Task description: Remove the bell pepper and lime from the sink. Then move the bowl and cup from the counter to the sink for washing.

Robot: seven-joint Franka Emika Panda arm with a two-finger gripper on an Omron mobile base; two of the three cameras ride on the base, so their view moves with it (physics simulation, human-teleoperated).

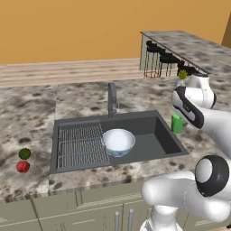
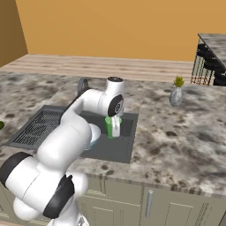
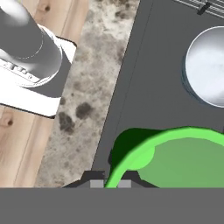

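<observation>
The bright green cup (image 1: 177, 123) (image 2: 109, 126) hangs just over the right part of the dark sink (image 1: 155, 121), close to its right wall. My gripper (image 2: 115, 129) (image 3: 110, 183) is shut on the cup's rim (image 3: 144, 144), which runs between the fingertips in the hand view. The bowl (image 1: 118, 141) (image 3: 205, 65), white inside, stands upright in the middle of the sink beside the wire rack (image 1: 81, 145). Left of the sink, the dark green lime (image 1: 25, 154) and the red bell pepper (image 1: 22, 167) lie close together on the speckled counter (image 1: 27, 117).
The dark faucet (image 1: 112, 100) rises behind the sink. A grey vase with a plant (image 2: 176, 95) stands on the counter to the right. A raised stone bar with stools (image 1: 189, 47) lies beyond. My own arm crosses the sink's right side.
</observation>
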